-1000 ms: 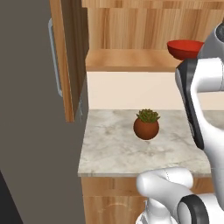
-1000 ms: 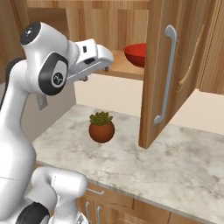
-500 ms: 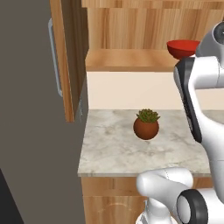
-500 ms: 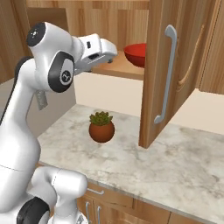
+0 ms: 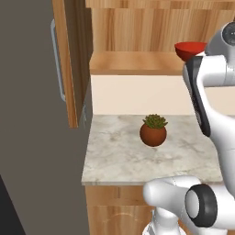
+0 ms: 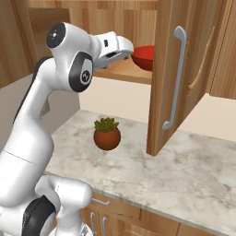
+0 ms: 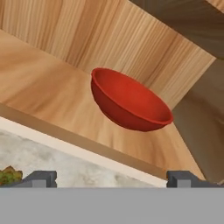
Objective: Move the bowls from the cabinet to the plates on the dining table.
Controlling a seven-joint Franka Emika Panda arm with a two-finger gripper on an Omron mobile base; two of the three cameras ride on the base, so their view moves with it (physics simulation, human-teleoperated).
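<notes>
End effector (image 7: 111,177) jaws wide apart, empty. Red bowl (image 7: 129,102) straight ahead & slightly above on cabinet shelf (image 7: 39,94), not touching.

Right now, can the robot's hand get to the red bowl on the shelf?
Probably yes. The open end effector faces the red bowl, the cabinet door is swung aside, and nothing sits between them.
</notes>
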